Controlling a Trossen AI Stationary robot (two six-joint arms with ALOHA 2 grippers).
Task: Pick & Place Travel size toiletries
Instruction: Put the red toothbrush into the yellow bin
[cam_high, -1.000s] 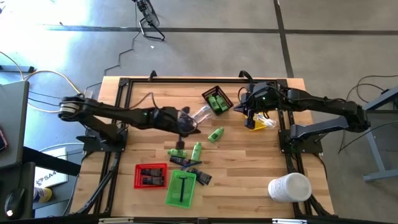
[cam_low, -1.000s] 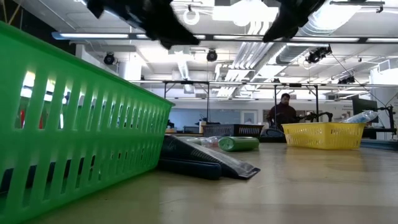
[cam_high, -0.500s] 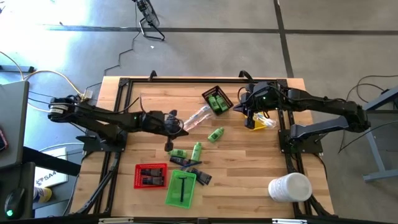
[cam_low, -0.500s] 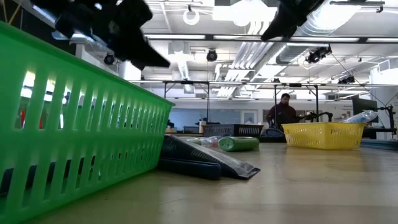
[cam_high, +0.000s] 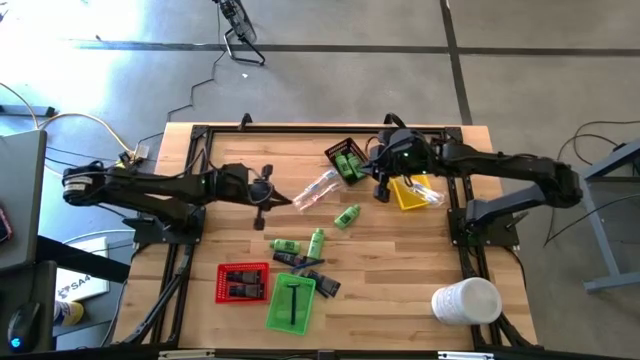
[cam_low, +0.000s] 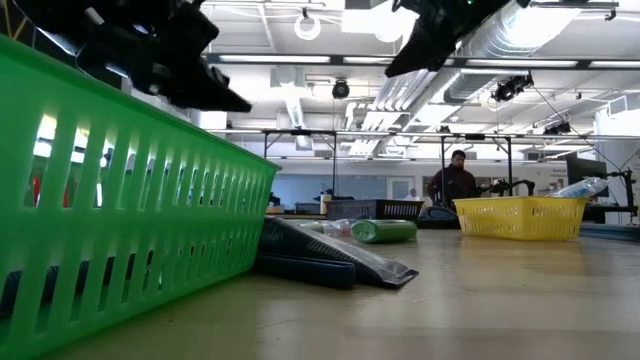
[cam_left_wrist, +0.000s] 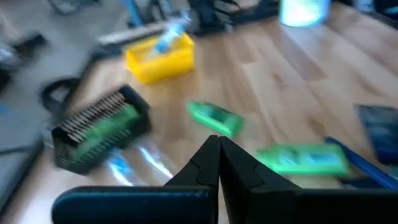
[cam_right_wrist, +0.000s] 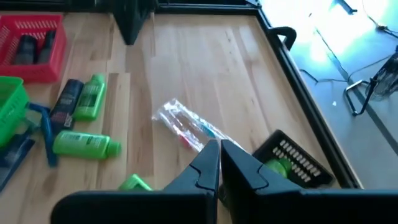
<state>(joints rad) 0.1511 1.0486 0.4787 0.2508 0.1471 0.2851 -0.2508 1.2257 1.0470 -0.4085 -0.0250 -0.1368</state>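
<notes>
The travel size toiletries lie mid-table: a clear-wrapped stick (cam_high: 318, 187) (cam_right_wrist: 186, 127), bright green little bottles (cam_high: 347, 215) (cam_high: 316, 241) (cam_high: 286, 245) and dark flat packets (cam_high: 300, 262) (cam_high: 325, 283). More green bottles sit in the black tray (cam_high: 349, 160). My left gripper (cam_high: 280, 198) (cam_left_wrist: 217, 140) is shut and empty, above the table just left of the clear-wrapped stick. Between the black tray and the yellow tray (cam_high: 412, 192), my right gripper (cam_high: 379, 190) (cam_right_wrist: 219, 146) hangs shut and empty above the boards.
A red tray (cam_high: 243, 282) holding dark pieces and a green tray (cam_high: 291, 302) with one dark stick stand near the front edge. A big white cylinder (cam_high: 466, 300) lies at the front right. Bare boards show at the far left and right front.
My left gripper has drawn back toward the table's left edge and sunk a little, staying shut. My right gripper has moved from over the yellow tray toward the table's left, nearer the black tray, also shut. No toiletry has moved.
</notes>
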